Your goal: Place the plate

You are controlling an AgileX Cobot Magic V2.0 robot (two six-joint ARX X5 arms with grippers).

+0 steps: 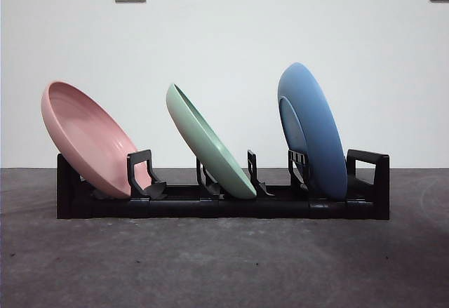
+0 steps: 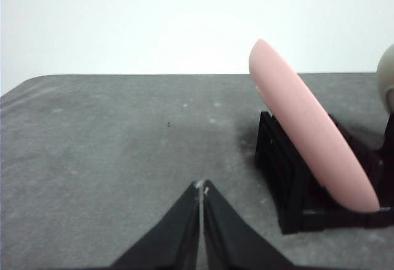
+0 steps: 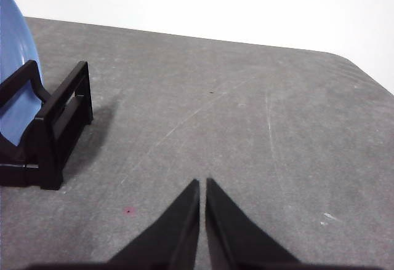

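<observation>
White wall behind a grey desk point(image 1: 224, 266); three plates already lean in a black rack point(image 1: 210, 206). Pink plate point(image 2: 311, 125) lies at two o'clock from the left end effector point(image 2: 202, 190); blue plate point(image 3: 15, 85) at ten o'clock from the right end effector point(image 3: 202, 184); both pressed together, holding nothing.

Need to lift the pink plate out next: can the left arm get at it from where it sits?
Probably yes. The left gripper is shut and holds nothing, bare table lies between it and the pink plate, and the plate's upper rim leans free above the black rack.
</observation>
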